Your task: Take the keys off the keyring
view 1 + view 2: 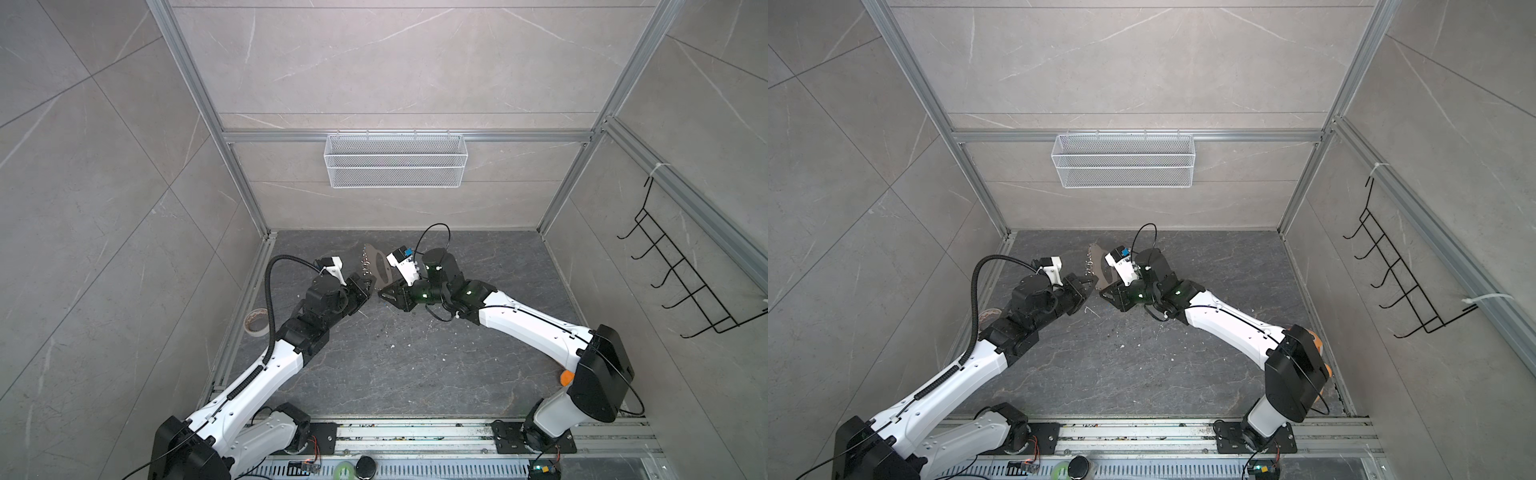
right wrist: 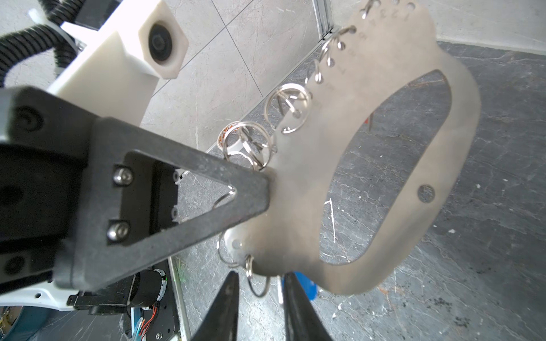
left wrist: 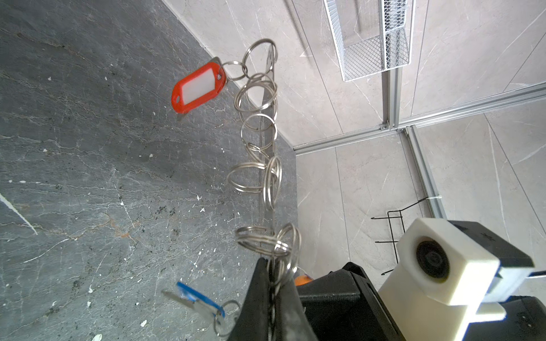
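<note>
The keyring is a flat grey tag (image 2: 298, 200) with an oval cut-out and several linked silver rings (image 3: 257, 130) along one edge. It hangs above the floor in both top views (image 1: 380, 266) (image 1: 1100, 259). My left gripper (image 3: 276, 283) (image 1: 368, 285) is shut on the tag's edge. A red key (image 3: 199, 88) tag hangs from a far ring. A blue key (image 3: 201, 301) tag with a silver key hangs near the left jaws. My right gripper (image 2: 260, 277) (image 1: 380, 295) is open, its fingers on either side of a small ring (image 2: 258, 285) at the tag's near end. The blue key (image 2: 304, 285) tag shows behind one finger.
A tape roll (image 1: 257, 321) lies on the dark floor by the left rail. A white wire basket (image 1: 395, 160) hangs on the back wall and a black hook rack (image 1: 681, 270) on the right wall. The two wrist cameras sit close together over the tag.
</note>
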You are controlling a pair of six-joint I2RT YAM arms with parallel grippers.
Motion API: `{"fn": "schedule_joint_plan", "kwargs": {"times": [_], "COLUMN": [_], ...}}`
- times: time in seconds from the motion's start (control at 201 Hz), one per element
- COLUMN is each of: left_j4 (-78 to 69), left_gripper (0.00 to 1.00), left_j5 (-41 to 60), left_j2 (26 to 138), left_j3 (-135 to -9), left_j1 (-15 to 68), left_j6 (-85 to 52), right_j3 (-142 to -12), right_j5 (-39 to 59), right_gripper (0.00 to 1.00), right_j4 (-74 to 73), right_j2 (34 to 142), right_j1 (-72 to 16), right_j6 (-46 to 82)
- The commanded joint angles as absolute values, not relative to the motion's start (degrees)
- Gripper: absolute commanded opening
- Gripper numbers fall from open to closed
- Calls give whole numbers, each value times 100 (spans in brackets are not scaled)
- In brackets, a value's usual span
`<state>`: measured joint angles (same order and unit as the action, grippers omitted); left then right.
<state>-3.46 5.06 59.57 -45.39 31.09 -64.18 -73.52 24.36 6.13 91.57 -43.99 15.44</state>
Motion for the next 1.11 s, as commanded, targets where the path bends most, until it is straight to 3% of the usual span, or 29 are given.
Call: {"fn": "schedule_joint_plan", "kwargs": {"times": [0.0,0.249,0.513,0.872,1.101], "left_j4": [-773,-798,-782,-734,-428], "left_gripper": [0,0,0,0,31], "left_j5": [556,580,554,554,401], "left_j2": [5803,5792,5748,5705,5441], "left_j3": [-4580,-4565,-4509,-4491,-4412], "left_j1": [3103,3103,3103,3103,3102], "left_j6": [-6447,-6451,-6460,-6462,-6397], "right_j3": [-7523,-7593,-7561,-7471,-7650], "right_j5": [2369,2309,2277,2281,2094], "right_gripper": [27,20,5,0,0], "right_j4": [525,541,523,698,1364], "right_j2": [9259,9327,9252,9005,8906], "right_j1": [-4465,-4491,-4509,-4522,-4507], "right_j6": [1565,1573,1558,1398,1080]}}
